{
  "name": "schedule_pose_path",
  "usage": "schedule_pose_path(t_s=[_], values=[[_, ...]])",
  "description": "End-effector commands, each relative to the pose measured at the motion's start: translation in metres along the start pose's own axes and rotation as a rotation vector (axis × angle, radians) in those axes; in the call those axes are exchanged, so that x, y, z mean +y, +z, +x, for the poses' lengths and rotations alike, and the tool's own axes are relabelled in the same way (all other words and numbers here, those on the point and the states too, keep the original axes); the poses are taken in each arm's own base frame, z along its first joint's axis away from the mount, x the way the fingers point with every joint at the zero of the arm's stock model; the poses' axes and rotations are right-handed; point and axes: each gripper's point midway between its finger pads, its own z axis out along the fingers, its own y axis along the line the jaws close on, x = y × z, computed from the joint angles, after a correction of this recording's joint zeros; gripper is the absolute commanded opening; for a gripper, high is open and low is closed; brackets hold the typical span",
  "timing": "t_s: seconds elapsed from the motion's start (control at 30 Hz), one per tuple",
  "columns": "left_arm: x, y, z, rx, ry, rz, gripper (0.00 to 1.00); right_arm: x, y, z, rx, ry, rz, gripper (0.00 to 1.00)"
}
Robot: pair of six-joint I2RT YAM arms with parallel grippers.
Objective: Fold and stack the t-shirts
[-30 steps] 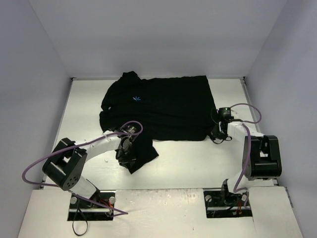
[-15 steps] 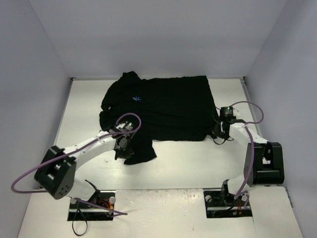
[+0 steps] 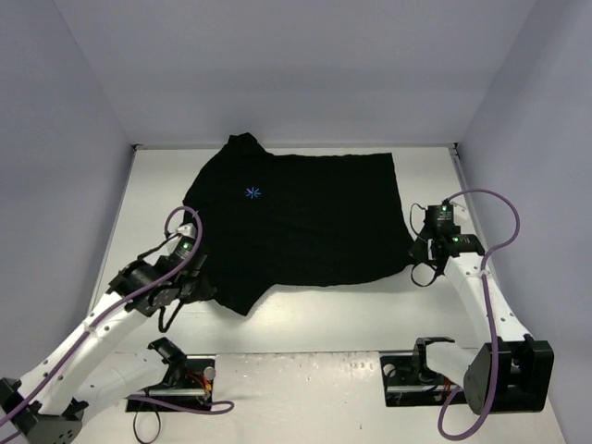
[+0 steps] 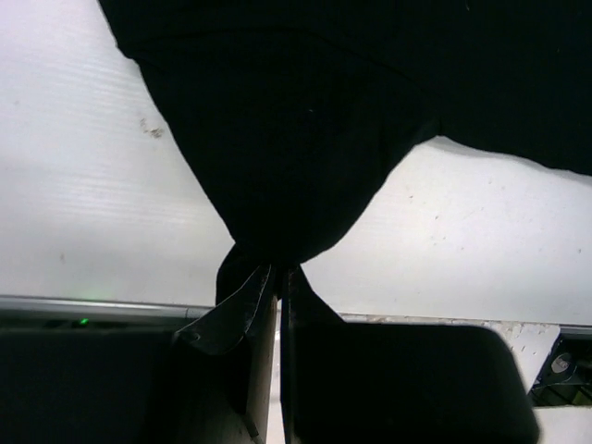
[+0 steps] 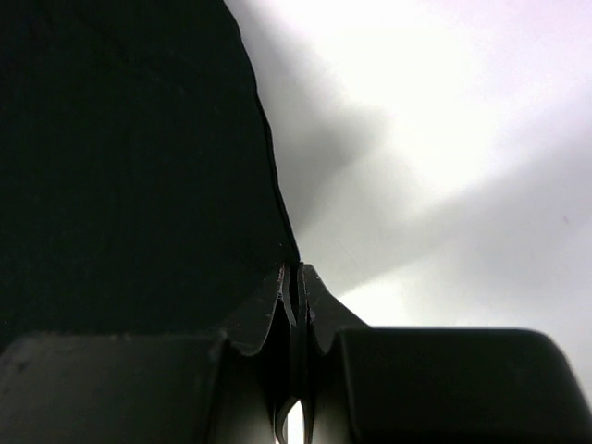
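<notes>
One black t-shirt (image 3: pixel 305 222) with a tiny blue mark (image 3: pixel 253 192) lies spread across the middle of the white table. My left gripper (image 3: pixel 203 285) is shut on the shirt's near left part. In the left wrist view the cloth (image 4: pixel 277 139) narrows to a bunch pinched between the jaws of the left gripper (image 4: pixel 276 273). At the shirt's near right corner, my right gripper (image 3: pixel 417 253) is shut on the cloth. In the right wrist view a thin fold of the shirt's edge (image 5: pixel 139 166) sits in the right gripper (image 5: pixel 294 277).
The white table (image 3: pixel 333 314) is boxed in by pale walls on the left, back and right. Purple cables (image 3: pixel 499 231) loop off both arms. The arm bases (image 3: pixel 425 370) stand on the near edge.
My left gripper shut on the crumpled near left part and drew it left and up, flattening the shirt. The right gripper shifted slightly right and up, still holding its corner.
</notes>
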Motion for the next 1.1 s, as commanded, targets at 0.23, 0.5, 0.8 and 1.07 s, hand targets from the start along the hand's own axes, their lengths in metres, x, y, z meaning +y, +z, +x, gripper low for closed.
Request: schedule_pose_path(t_s=[0.23, 0.5, 0.8, 1.07], values=[[-0.007, -0.029, -0.111, -0.23, 0.058, -0.145, 0.0, 0.007, -0.013, -0.052, -0.05, -0.033, 0.06, 0.0], [-0.029, 0.019, -0.199, -0.249, 0.23, -0.172, 0.0, 0.03, 0.014, -0.083, -0.028, -0.093, 0.06, 0.0], [-0.052, 0.054, -0.249, -0.279, 0.362, -0.153, 0.0, 0.059, 0.057, -0.102, 0.016, -0.148, 0.057, 0.0], [-0.059, 0.09, -0.263, -0.239, 0.423, -0.183, 0.0, 0.075, 0.092, -0.104, 0.053, -0.166, 0.066, 0.0]])
